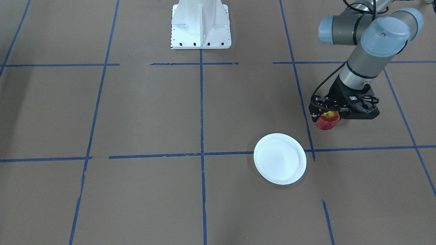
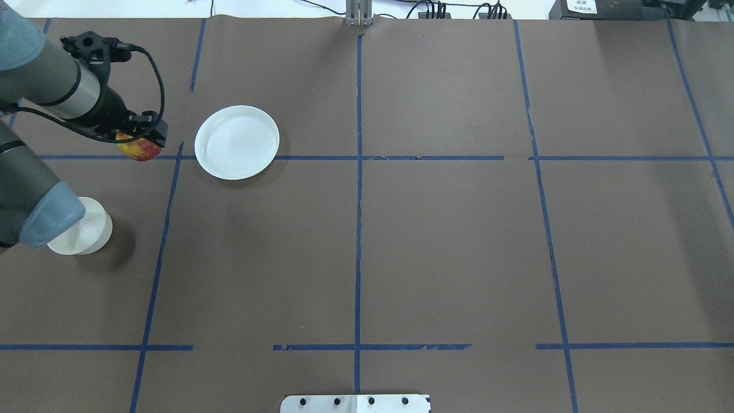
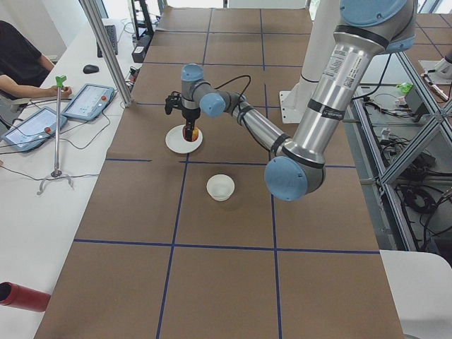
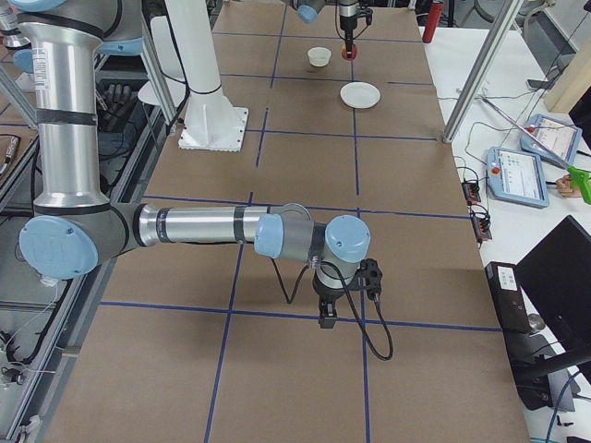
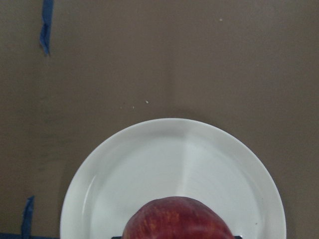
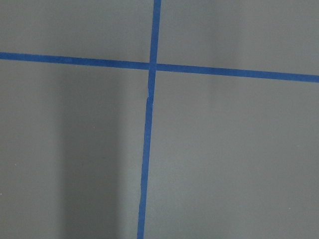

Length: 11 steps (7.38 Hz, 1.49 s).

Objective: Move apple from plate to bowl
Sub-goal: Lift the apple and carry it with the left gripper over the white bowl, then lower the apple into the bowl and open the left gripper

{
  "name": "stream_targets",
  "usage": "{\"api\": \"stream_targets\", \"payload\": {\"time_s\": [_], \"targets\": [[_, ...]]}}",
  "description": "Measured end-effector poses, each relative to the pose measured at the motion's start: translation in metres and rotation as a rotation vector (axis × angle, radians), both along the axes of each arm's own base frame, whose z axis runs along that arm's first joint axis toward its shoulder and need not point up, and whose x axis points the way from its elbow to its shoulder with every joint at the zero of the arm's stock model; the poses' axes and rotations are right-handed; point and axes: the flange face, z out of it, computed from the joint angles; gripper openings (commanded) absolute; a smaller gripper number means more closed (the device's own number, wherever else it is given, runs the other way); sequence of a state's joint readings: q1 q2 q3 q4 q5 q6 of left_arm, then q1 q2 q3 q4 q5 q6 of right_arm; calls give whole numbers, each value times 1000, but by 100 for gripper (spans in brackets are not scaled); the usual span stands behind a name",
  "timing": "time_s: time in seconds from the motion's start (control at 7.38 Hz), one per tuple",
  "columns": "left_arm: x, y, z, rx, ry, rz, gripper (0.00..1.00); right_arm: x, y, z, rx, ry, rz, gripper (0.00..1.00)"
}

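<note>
My left gripper is shut on the small red apple and holds it above the table. In the overhead view the apple hangs just left of the flat white plate, which is bare. The left wrist view shows the apple's top at the bottom edge with the plate below it. The small cream-white bowl stands nearer the robot, partly hidden by my left arm's elbow; it also shows in the exterior left view. My right gripper hangs low over bare table far from these; I cannot tell whether it is open or shut.
The robot's white base stands at the table's robot-side edge. Blue tape lines grid the brown table. Metal posts, tablets and a seated person are on the operators' side.
</note>
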State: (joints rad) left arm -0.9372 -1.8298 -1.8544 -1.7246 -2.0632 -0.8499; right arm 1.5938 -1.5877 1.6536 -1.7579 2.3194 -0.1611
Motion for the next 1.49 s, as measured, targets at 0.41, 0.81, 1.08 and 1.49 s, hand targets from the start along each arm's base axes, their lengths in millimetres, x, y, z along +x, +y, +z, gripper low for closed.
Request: {"api": "stream_targets", "payload": {"time_s": [0.41,0.81,1.08,1.49], "targets": [[-55,73,105,18,48,-33,0,0,0,0,0,0,0,100],[-57,82,150,-51,35,-60,0,0,0,0,0,0,0,100],[-48,85,168,-86,20,-46,0,0,0,0,0,0,0,100],[-32,94,172,-121,35,2,0,0,0,0,0,0,0,100]]}}
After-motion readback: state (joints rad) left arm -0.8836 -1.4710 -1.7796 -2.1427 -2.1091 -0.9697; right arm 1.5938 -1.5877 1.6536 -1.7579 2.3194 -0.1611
